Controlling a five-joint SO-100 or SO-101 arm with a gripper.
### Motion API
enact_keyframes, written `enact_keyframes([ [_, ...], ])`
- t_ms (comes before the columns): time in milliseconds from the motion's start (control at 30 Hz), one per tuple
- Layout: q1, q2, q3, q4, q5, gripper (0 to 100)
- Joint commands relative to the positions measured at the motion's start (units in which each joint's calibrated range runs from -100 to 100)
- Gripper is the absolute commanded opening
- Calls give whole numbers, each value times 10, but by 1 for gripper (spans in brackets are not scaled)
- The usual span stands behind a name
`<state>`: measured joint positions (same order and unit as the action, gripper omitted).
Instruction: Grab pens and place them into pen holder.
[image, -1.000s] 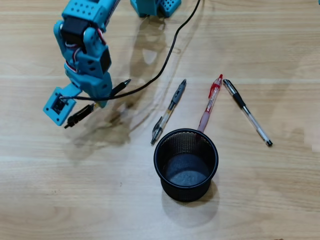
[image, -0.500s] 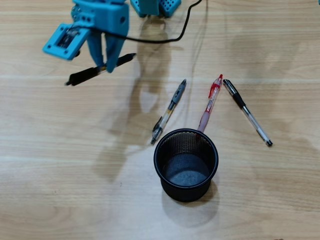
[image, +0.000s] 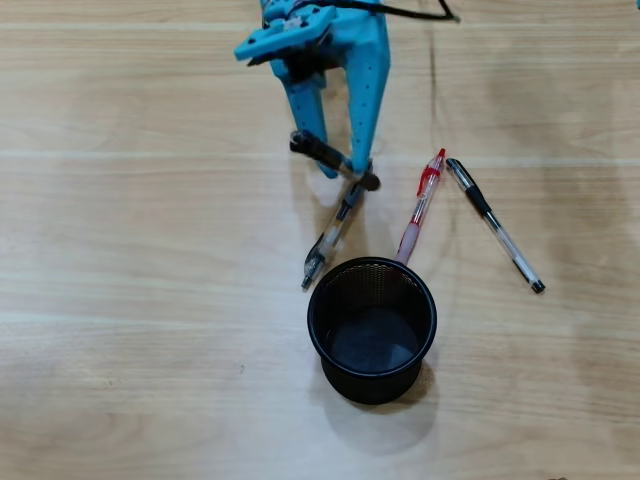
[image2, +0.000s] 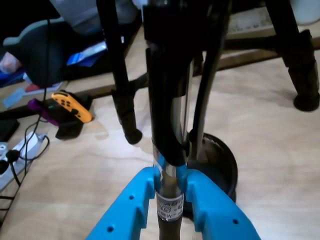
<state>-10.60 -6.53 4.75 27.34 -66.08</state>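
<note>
My arm reaches in from the top of the overhead view, my gripper (image: 345, 170) clamped on the black pen (image: 333, 160). It seems lifted above the table, up from the pen holder (image: 371, 329).

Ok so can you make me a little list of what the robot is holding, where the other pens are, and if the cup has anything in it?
gripper: blue gripper, shut on the black pen, above the table
held pen in wrist view: clamped between the two blue fingers
grey pen: on the table, left of the red pen in the overhead view
red pen: on the table, lower end by the cup's rim
black-and-clear pen: on the table, farthest right
pen holder: upright, no pens inside
table: light wood
</note>
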Motion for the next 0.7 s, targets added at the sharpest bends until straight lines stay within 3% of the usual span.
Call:
enact_keyframes([
  [0, -23, 32, -22, -102, 2, 2],
  [300, -21, 119, -70, -104, 3, 2],
  [667, -16, 184, -181, -104, 66, 2],
])
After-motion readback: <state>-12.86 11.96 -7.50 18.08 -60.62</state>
